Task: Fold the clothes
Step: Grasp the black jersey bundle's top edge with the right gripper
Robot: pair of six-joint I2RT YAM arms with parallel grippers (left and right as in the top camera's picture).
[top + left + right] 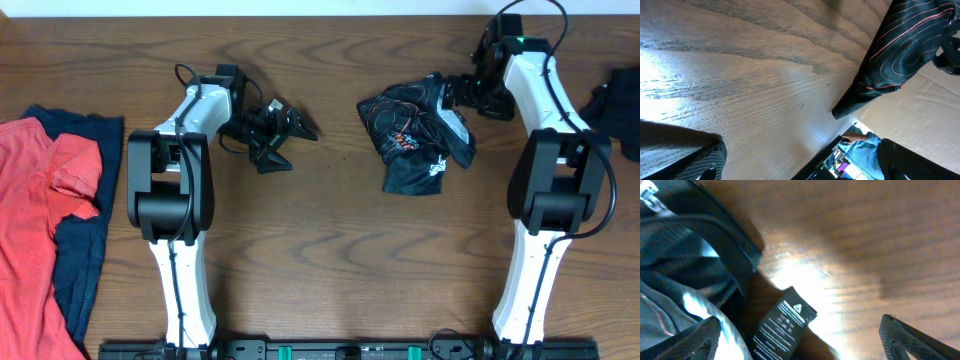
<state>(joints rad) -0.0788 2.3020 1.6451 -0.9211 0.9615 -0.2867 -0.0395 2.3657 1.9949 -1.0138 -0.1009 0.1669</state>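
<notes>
Judging by how it slumps, the black jersey [415,135] is thin, light and quite limp. It lies crumpled in a loose heap on the table [330,250], right of centre, with a flap trailing toward the arm bases. Its sheen in the right wrist view suggests a slick synthetic that may slide out of a shallow pinch, so a deep bite on a seamed edge, such as the hem or a shoulder, looks safer than grabbing the bunched middle. The right gripper [467,95] sits at the heap's far right edge with its jaws spread wide, holding nothing. Only bare wood and a care label [785,322] lie between them. The left gripper [292,140], also spread and empty, hangs over bare wood well apart from the jersey. Red and navy tops [45,200] wait at the left edge.
</notes>
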